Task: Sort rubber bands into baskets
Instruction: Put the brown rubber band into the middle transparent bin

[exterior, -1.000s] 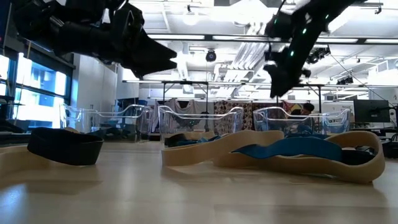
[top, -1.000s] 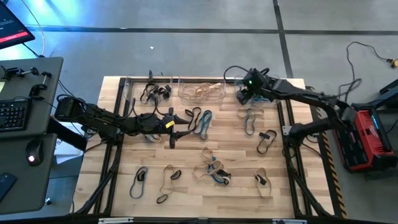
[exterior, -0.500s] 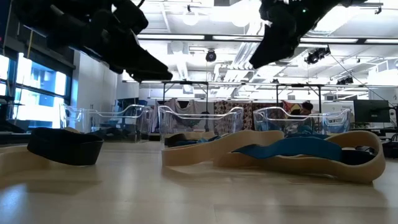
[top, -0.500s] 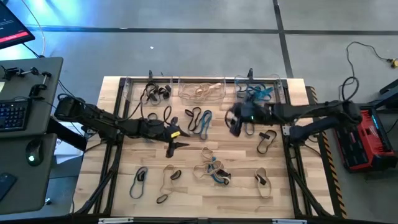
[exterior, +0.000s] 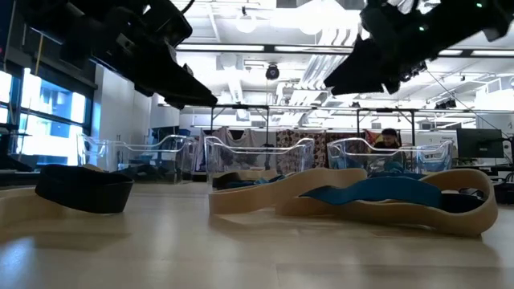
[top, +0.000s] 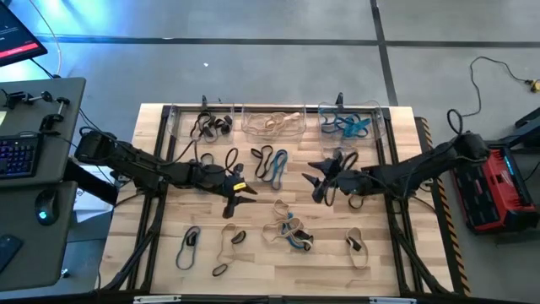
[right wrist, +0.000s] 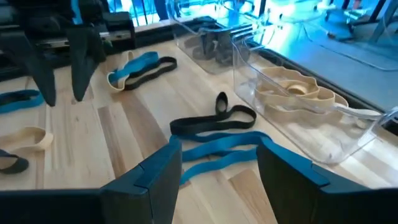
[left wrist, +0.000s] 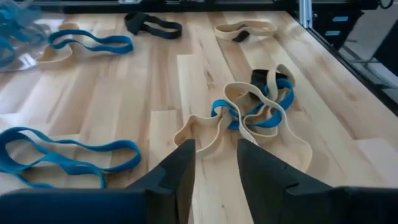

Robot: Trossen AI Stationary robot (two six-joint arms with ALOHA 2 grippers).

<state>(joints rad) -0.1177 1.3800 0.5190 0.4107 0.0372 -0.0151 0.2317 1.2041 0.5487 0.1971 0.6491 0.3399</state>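
Several rubber bands in black, tan and blue lie loose on the wooden table. Among them are a black and blue pair (top: 270, 162) and a tan, blue and black tangle (left wrist: 255, 112). Three clear baskets stand in a row along the far edge, holding black bands (top: 202, 127), tan bands (top: 274, 123) and blue bands (top: 350, 125). My left gripper (left wrist: 214, 168) hovers open with a narrow gap, left of the table's middle, pointing at the tangle. My right gripper (right wrist: 217, 168) hovers wide open right of the middle, pointing at the black and blue pair (right wrist: 214, 134).
More bands lie near the front edge (top: 190, 245) (top: 229, 245) (top: 356, 247) and at the right (top: 361, 192). A desk with a keyboard (top: 17, 156) stands left of the table. A red device (top: 498, 186) sits on the floor at the right.
My right gripper has swung from over the far right basket toward the table's middle and near side. It has kept about the same height and tipped toward level, its fingers still wide apart. My left gripper has edged slightly toward the near edge.
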